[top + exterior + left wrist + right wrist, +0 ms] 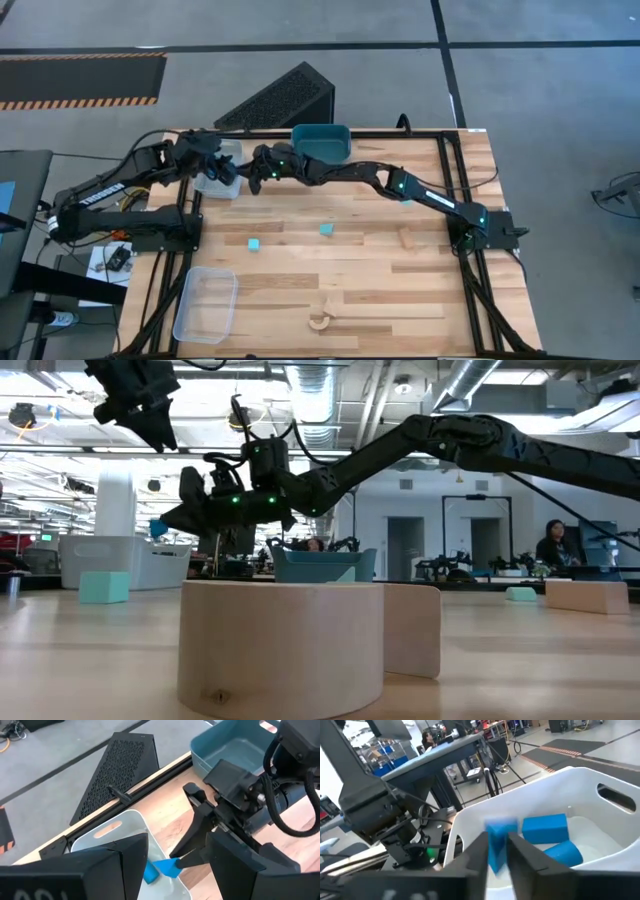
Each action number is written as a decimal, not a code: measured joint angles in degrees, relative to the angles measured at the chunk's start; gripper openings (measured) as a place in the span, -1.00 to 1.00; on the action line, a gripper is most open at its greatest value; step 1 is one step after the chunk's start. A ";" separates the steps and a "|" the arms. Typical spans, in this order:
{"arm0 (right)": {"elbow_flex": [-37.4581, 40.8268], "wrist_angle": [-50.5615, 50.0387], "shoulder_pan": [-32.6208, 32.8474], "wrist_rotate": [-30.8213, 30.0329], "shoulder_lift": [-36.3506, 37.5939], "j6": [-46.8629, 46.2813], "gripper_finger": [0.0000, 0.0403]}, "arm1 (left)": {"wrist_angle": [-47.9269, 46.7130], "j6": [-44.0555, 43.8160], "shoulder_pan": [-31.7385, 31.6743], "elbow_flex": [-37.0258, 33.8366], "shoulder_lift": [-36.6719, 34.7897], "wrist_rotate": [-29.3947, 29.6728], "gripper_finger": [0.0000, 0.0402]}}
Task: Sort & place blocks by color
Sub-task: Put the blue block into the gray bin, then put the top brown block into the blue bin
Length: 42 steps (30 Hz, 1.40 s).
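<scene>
A darker blue block (496,847) sits between the fingers of the right end effector (496,854), blurred, over the open top of a clear tray (580,785) at the far left part of the desk (400,300); fingers parted only slightly beside the block, and whether they grip it or merely flank it I cannot tell. Two more darker blue blocks (545,828) lie inside that tray, one boxy, one rounded (563,853). Left wrist view: right end effector's finger tips meet the blue block (167,868) above the tray's edge. Left end effector (205,152) hangs high over the same tray, fingers apart, holding nothing. Outward on the desk: three pale cyan blocks, one (255,244) left of centre, one (326,230) near the middle, one right of the middle, partly under the right arm. A tan wood block (407,238) lies toward the right. The wooden arch piece (320,321) rests near the front edge. A second clear tray (206,304) sits at front left. A teal tub (321,142) stands at the far edge.
</scene>
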State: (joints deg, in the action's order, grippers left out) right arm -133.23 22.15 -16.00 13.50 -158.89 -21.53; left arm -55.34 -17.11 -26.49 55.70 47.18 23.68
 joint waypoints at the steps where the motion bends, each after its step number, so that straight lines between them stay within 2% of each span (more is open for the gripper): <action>1: 0.00 0.29 -0.03 0.00 0.00 -1.03 -0.45 | -0.02 -0.05 -0.07 0.00 0.01 0.02 -0.06; 6: 0.00 0.71 -0.55 3.01 0.02 -5.27 0.08 | 1.49 -0.04 -0.14 0.00 0.15 0.08 -0.06; 8: 0.00 0.14 -1.05 4.79 0.10 -7.87 0.22 | 2.68 -0.04 -0.14 0.00 0.14 0.16 -0.06; 10: 0.00 -2.95 -1.72 6.32 0.95 -12.92 0.27 | 3.94 -0.04 -0.14 0.00 0.15 0.51 -0.06; 12: 0.02 -8.27 -2.54 7.82 2.83 -17.88 0.27 | 4.52 -0.02 -0.14 0.00 0.16 1.21 -0.06; 14: 0.02 -12.87 -3.11 9.34 5.25 -16.79 0.21 | 6.12 0.75 -0.14 0.00 0.48 2.32 -0.06; 16: 0.02 -19.28 -3.09 8.74 8.70 -10.85 0.12 | 8.45 3.20 -0.14 0.00 0.93 2.58 -0.06; 22: -0.02 -37.65 -0.95 0.13 19.01 6.70 -0.18 | 20.28 12.13 -0.14 0.00 4.13 1.14 -0.06; 26: 2.61 -43.54 -1.36 -2.68 23.31 11.81 -0.31 | 28.76 9.84 -0.12 0.00 6.20 -3.16 -0.06; 31: 17.35 -41.12 -1.72 -2.38 31.51 11.99 -0.36 | 33.01 3.29 0.48 0.00 7.45 -5.99 -0.06; 39: 55.11 -14.21 -0.12 -2.93 52.20 3.57 -0.36 | 31.56 -2.28 4.89 0.00 7.47 -5.90 -0.06; 42: 65.52 -8.13 0.31 -3.95 58.93 0.34 -0.36 | 32.30 -4.56 7.04 0.00 8.89 -5.95 -0.06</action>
State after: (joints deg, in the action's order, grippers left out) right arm -67.71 14.02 -15.69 9.55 -99.96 -21.19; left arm -23.04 -21.67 -19.45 55.70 56.07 17.74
